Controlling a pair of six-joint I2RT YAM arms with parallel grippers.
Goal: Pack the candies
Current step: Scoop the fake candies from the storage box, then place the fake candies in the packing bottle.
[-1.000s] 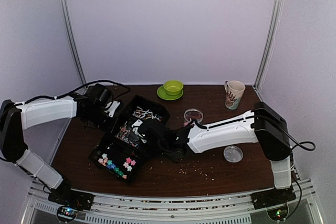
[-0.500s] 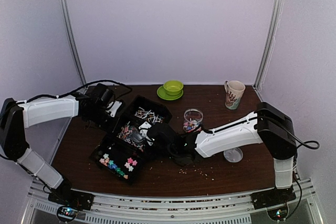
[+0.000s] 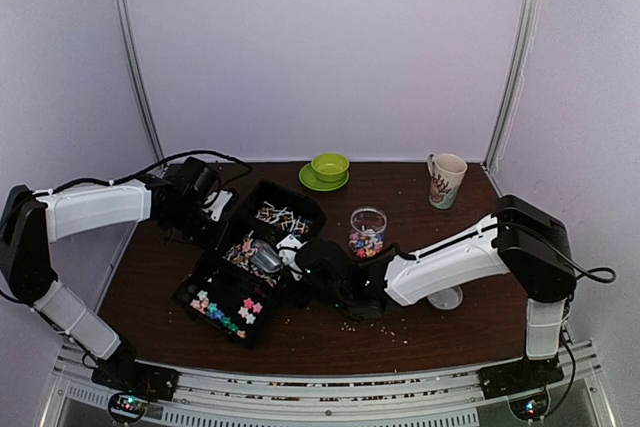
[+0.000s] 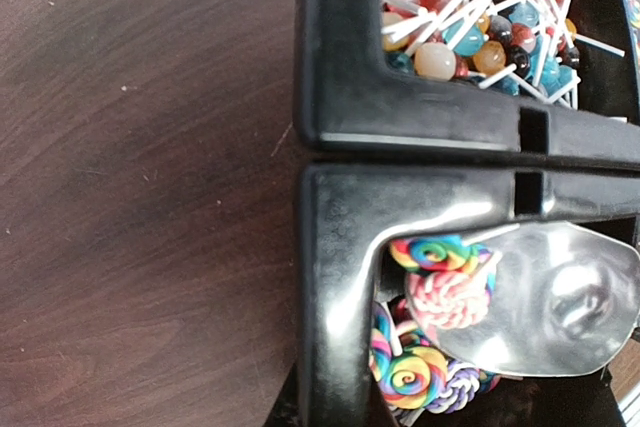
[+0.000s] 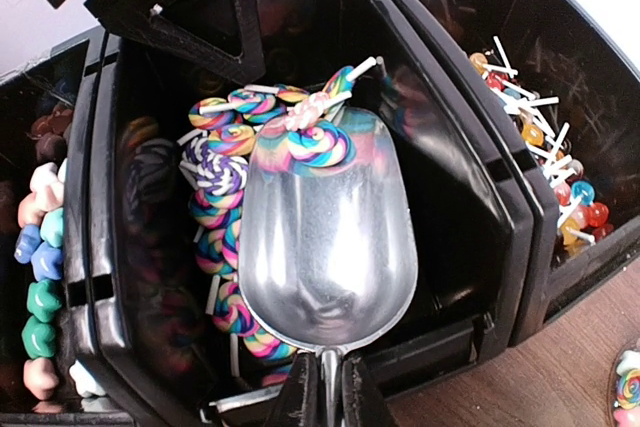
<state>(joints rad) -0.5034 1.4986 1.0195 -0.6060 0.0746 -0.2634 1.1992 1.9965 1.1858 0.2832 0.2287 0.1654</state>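
The candies, small pastel pink, blue, green and white sweets, lie in the nearest compartment of a black three-part bin and show at the left edge of the right wrist view. My right gripper is shut on the handle of a metal scoop. The scoop reaches into the middle compartment, and swirl lollipops rest on its tip. My left gripper is shut on the left wall of the bin; its black fingers show on that rim.
A glass jar with a few sweets stands right of the bin, its lid lying by the right arm. The far compartment holds ball lollipops. A green bowl on a saucer and a mug stand at the back. Crumbs dot the front.
My right arm has moved a little to the right, uncovering more of the glass jar, and the scoop has shifted a little within the middle compartment. The left arm has not moved.
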